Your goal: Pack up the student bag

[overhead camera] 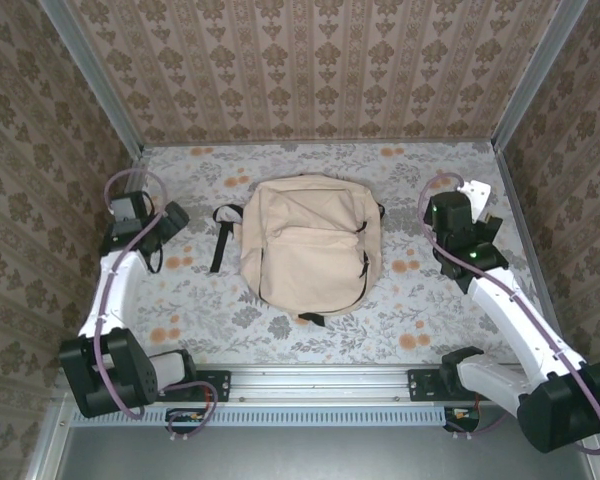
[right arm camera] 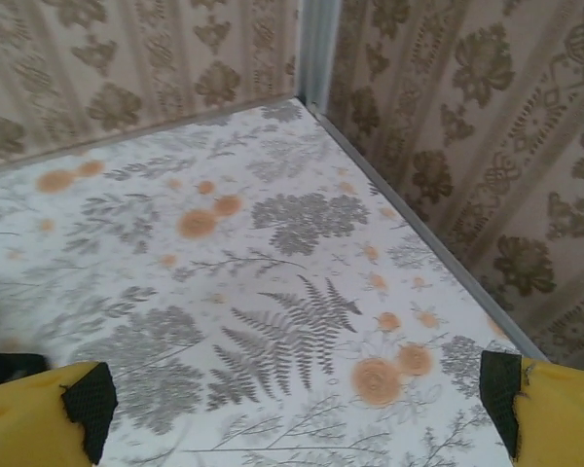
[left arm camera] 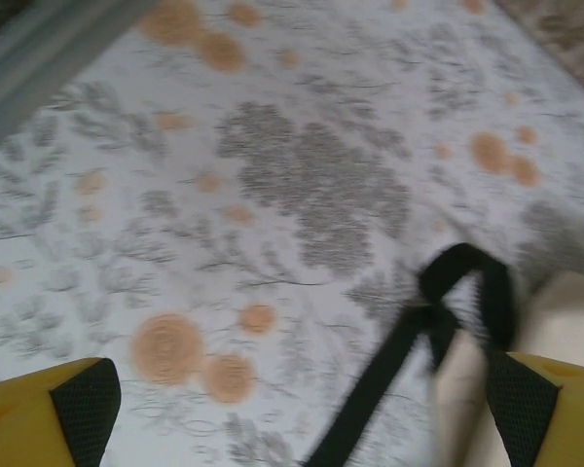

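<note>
Student bag (overhead camera: pixel 310 240) centred on table (overhead camera: pixel 400 322)

Student bag (overhead camera: pixel 308 245): large cream fabric backpack, black trim.
Lies flat near the middle of the worktop (overhead camera: pixel 200 320), front pocket up and rounded top toward the far edge. One black strap (overhead camera: pixel 223 235) trails off its left side.

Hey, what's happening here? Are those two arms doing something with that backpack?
Two robot arms are set up to pack the beige backpack, which lies flat in the middle of the flowered table. Right now neither arm grips it. The left gripper hangs open over the table beside the bag's black strap. The right gripper is open too, on the bag's other side near the wall. Nothing is held.
</note>
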Robot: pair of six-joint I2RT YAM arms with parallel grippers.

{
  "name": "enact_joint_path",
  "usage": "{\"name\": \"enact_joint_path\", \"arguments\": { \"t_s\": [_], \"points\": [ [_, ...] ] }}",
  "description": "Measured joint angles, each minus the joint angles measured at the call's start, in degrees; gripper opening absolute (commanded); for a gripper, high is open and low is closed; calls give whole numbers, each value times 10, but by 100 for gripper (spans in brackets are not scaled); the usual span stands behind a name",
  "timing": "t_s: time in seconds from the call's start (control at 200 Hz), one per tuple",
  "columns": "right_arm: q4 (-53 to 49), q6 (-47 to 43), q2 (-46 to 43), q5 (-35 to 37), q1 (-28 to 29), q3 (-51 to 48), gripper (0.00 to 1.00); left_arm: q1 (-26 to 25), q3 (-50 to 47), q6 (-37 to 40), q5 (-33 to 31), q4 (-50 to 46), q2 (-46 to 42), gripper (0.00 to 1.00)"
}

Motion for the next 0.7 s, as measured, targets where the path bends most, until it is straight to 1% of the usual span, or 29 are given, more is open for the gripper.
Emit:
{"name": "enact_joint_path", "arguments": {
  "t_s": [0.14,0.235,0.34,0.48,0.7],
  "points": [
    [40,-6,10,-9,-37,-51,100,-23,-84,33,-96,69,-35,100],
    [92,-24,30,-21,-54,-81,100,-35,-113,63,-129,101,-42,100],
    [171,-54,50,-47,-56,-134,100,-37,-137,100,-158,160,-33,100],
    [272,-91,68,-88,-59,-196,100,-38,-200,143,-162,281,-12,100],
    [430,-136,92,-172,-66,-258,100,-50,-294,209,-122,474,27,100]
  ]
}}
